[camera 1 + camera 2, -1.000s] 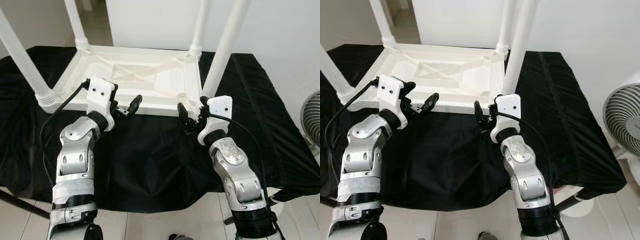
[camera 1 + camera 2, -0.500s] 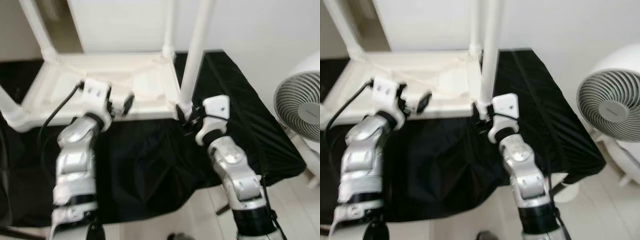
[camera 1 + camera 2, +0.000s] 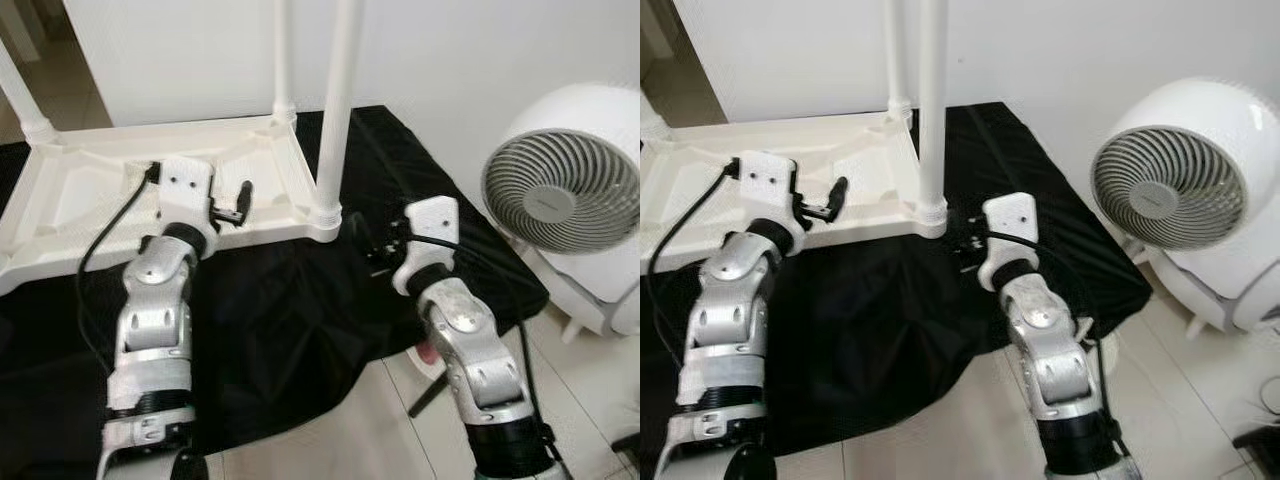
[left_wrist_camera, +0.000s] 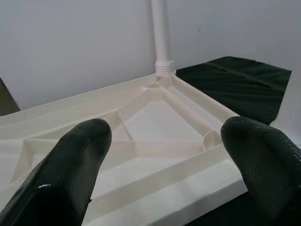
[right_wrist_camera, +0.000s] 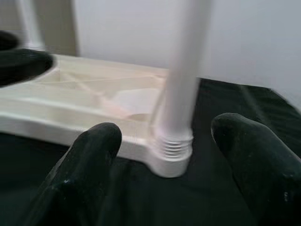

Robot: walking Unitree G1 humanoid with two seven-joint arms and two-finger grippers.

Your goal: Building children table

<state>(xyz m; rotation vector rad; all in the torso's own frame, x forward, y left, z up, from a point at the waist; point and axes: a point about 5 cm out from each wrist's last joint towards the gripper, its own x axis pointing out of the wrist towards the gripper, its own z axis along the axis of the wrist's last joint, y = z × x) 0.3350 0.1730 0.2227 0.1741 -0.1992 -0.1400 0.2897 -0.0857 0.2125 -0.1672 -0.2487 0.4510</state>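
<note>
White table (image 3: 70,200) upside down on black cloth (image 3: 300,300), legs up. Left gripper (image 3: 238,203) wide, over table's near edge. Right gripper (image 5: 164,155) wide, beside table's near corner leg (image 3: 335,110). Fan (image 3: 560,200) right of table.

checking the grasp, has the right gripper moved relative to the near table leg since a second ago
Yes. The right gripper now sits right of the leg's base, apart from it; earlier it was at the base.
</note>
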